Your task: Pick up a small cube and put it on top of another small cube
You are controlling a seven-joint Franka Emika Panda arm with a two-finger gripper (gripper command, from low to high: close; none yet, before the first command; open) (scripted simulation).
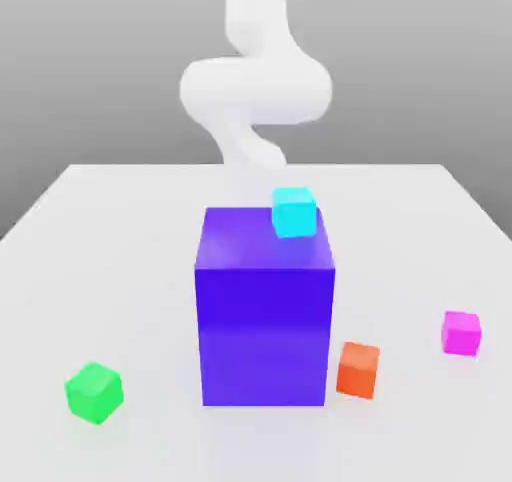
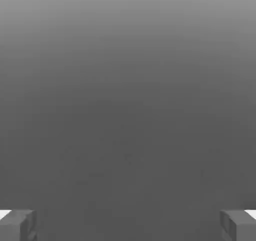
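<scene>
Nothing lifted yet: your gripper hangs spread wide and empty, both cubes wait on the table.

Going left to right in the exterior view: the green cube, your target, sits low at the lower left; the big purple block fills the centre with a cyan cube on its top; an orange cube stands just beside its lower right corner; the pink cube, the one to lift, is at the right edge. Carrying pink across, you could clip the block or knock the cyan cube off if you travel low.
</scene>
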